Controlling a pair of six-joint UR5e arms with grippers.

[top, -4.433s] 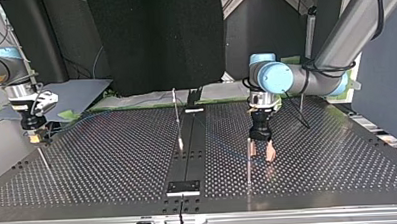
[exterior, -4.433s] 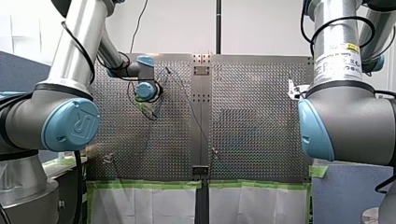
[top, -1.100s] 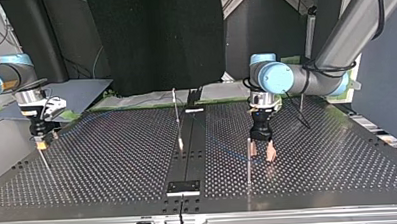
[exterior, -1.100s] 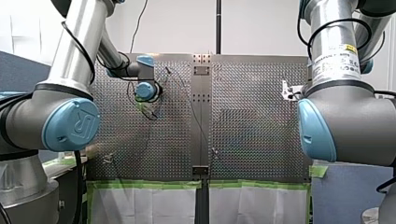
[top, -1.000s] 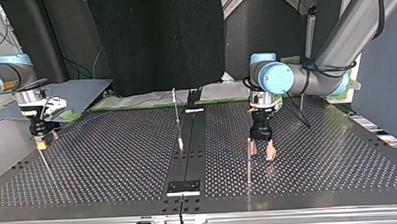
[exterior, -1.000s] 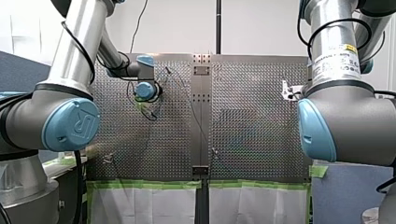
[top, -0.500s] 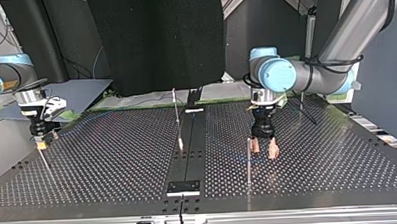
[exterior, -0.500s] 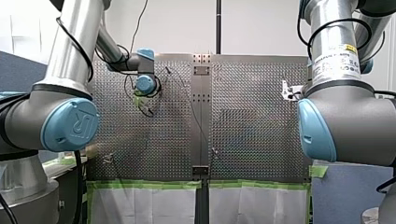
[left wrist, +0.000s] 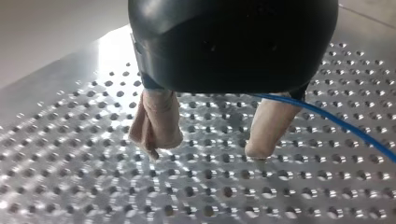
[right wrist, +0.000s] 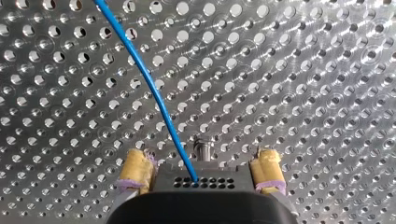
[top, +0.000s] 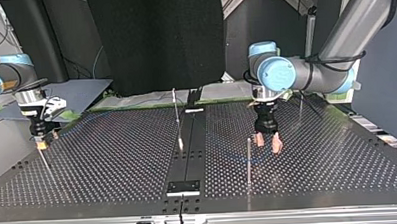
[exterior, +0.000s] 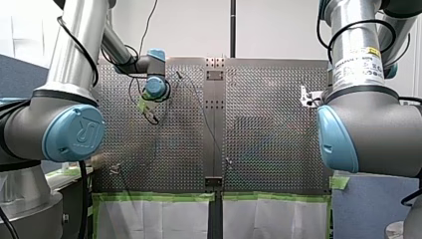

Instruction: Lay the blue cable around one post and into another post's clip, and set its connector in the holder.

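Blue cable (right wrist: 154, 93) across the holed table (top: 113, 165), passing between the spread yellow pads of my right gripper (right wrist: 201, 161), close by a small pin (right wrist: 204, 148). Elsewhere just beside one beige pad of my left gripper (left wrist: 206, 149), spread wide, empty. Thin post (top: 248, 160) near that gripper.

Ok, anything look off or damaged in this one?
One thing: in the left wrist view, the beige pad on one finger of my left gripper looks frayed, its wrap flaring loose at the tip, while the other sits smooth. Nothing else stands out.

Left hand (left wrist: 208, 148) spread, blue cable (left wrist: 355, 133) beside
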